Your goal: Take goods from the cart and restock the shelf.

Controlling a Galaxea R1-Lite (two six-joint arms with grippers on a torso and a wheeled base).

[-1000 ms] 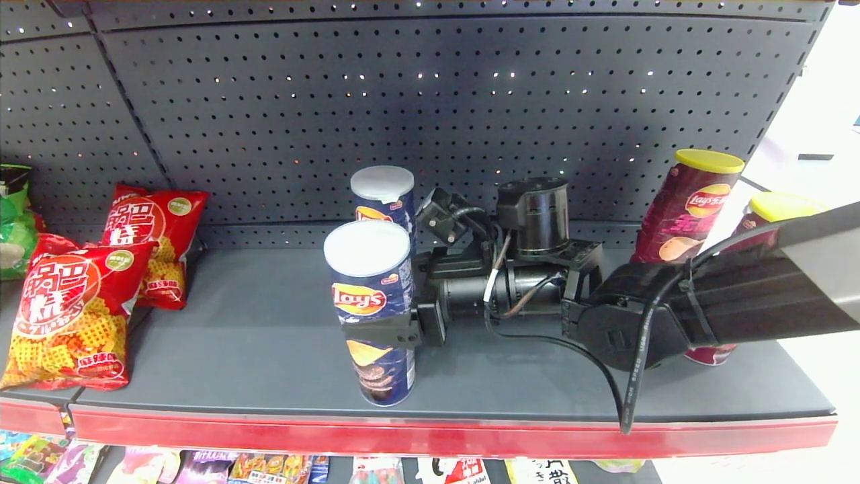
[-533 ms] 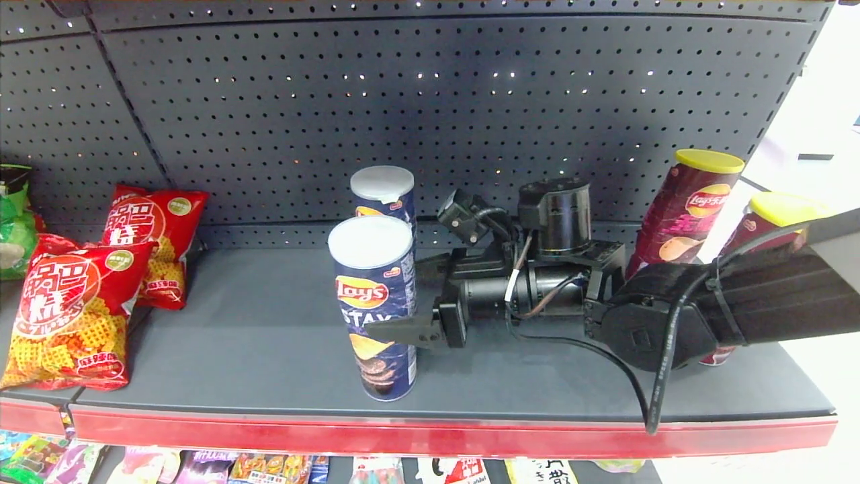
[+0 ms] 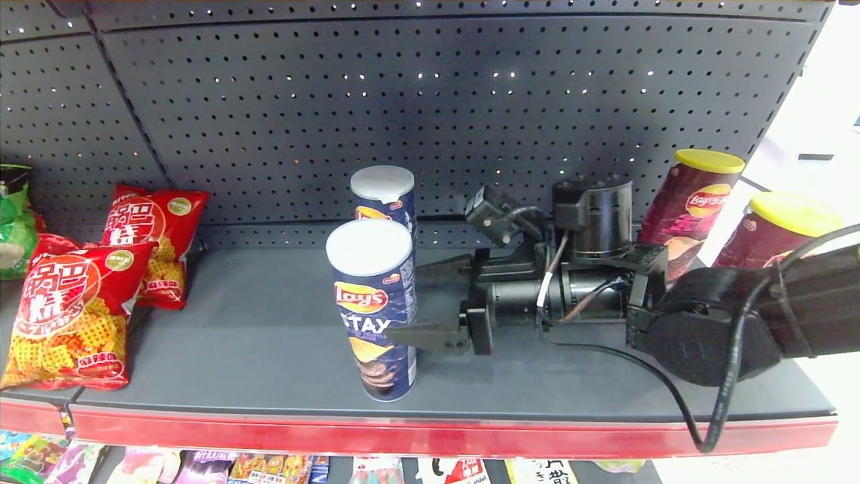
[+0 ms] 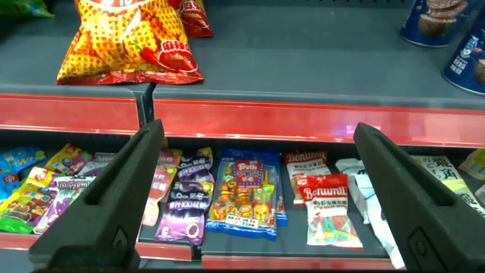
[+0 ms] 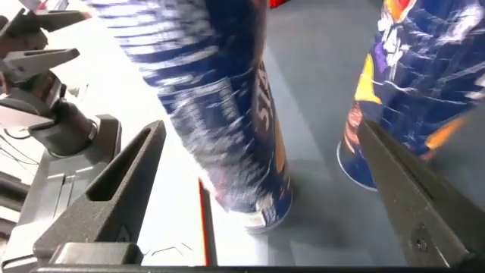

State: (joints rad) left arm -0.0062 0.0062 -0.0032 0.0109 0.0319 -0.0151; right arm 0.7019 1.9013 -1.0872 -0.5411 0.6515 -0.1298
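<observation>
Two blue cans (image 3: 373, 309) upright on the shelf (image 3: 235, 349) — right pincer (image 3: 403, 300) open, empty, close by.

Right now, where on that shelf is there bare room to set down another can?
The widest bare patch of shelf lies between the red snack bags and the two blue cans. Right of the blue cans it is crowded: the right arm lies across there, with the dark red cans behind it.
</observation>
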